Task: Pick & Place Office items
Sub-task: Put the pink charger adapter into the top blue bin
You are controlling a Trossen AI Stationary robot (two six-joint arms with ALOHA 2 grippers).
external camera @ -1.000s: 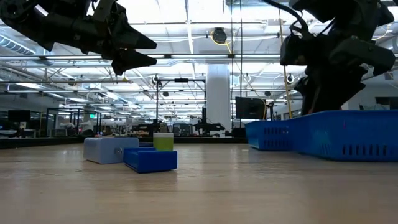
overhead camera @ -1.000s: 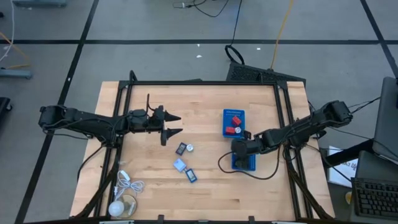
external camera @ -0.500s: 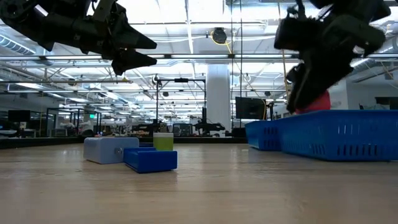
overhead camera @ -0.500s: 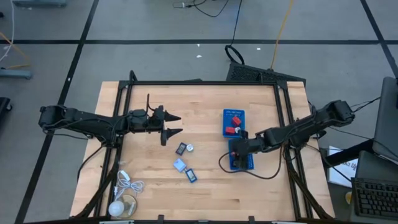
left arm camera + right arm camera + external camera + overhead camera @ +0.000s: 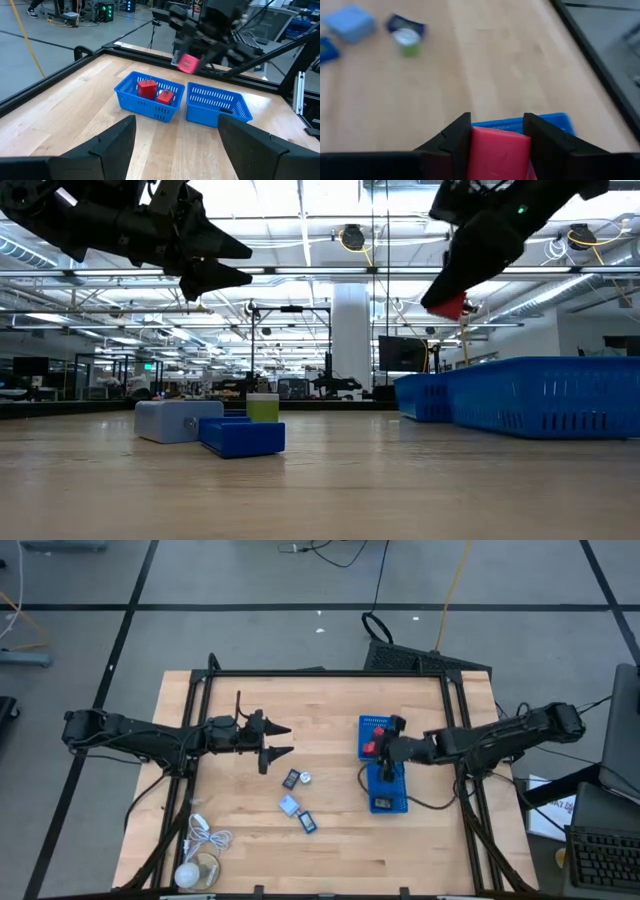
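- right gripper [image 5: 380,747] clamps a red block [image 5: 499,147] between its fingers, raised over the far tray [image 5: 376,728]
- that tray has two red pieces [image 5: 155,91] in it; near tray [image 5: 389,790] holds something dark, can't tell what
- left on the wood: pale blue block [image 5: 289,805], blue piece [image 5: 308,823], black piece [image 5: 291,779], small green-white item [image 5: 408,40]
- left gripper [image 5: 281,740] hangs over the table, fingers spread, empty

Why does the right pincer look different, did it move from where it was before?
Yes. The right pincer, shut on a red block, rose out of the near blue tray and swung over the far blue tray.
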